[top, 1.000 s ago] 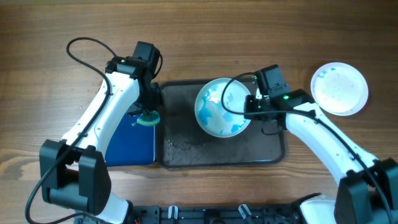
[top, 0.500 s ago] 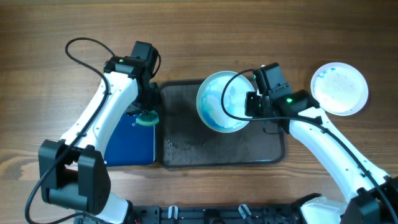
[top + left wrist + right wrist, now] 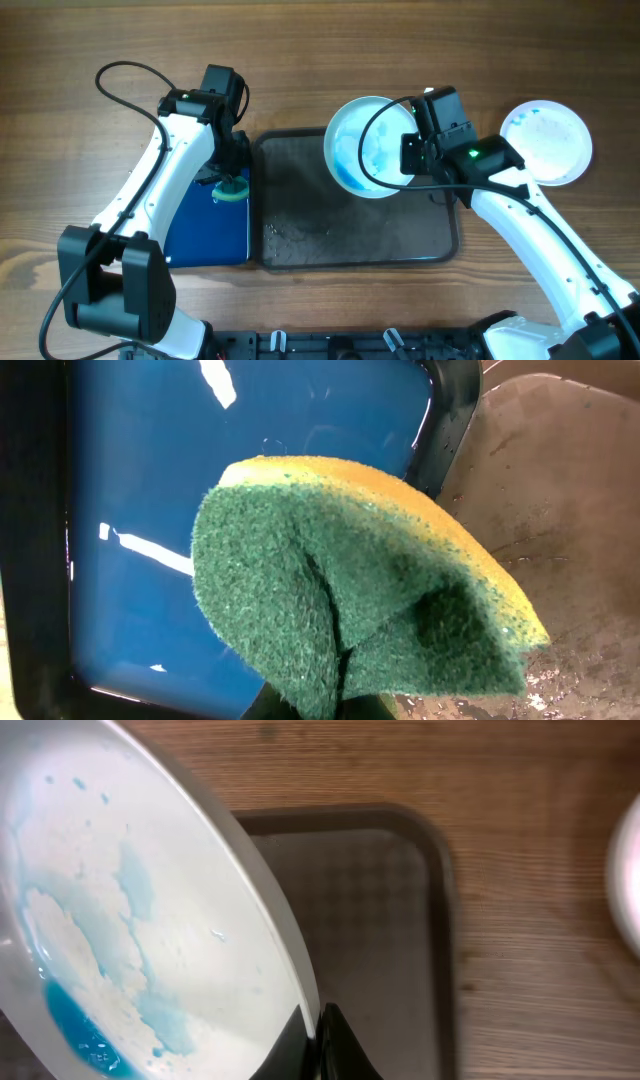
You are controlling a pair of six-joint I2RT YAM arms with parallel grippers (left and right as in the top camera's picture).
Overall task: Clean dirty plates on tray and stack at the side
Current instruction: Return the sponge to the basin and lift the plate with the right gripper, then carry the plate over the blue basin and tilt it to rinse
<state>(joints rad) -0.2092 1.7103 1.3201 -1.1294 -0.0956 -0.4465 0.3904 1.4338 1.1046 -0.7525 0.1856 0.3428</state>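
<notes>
A white plate [image 3: 362, 148] smeared with blue is held tilted above the back of the dark grey tray [image 3: 300, 235]. My right gripper [image 3: 404, 160] is shut on its right rim; in the right wrist view the fingers [image 3: 316, 1042] pinch the edge of the plate [image 3: 130, 920] over the tray [image 3: 380, 920]. My left gripper [image 3: 232, 180] is shut on a green and yellow sponge [image 3: 360, 590], which hangs over the right edge of the glossy blue tray [image 3: 150, 480]. A second white plate [image 3: 545, 143] lies on the table at the far right.
The blue tray [image 3: 212, 225] sits against the grey tray's left side. Wet specks mark the grey tray's floor [image 3: 560, 510]. The second plate's edge [image 3: 628, 870] shows at the right of the right wrist view. Black cables loop above both arms.
My right gripper has raised the smeared plate higher above the tray and carried it back and to the right, tilting it. The left arm with the sponge has barely moved.
</notes>
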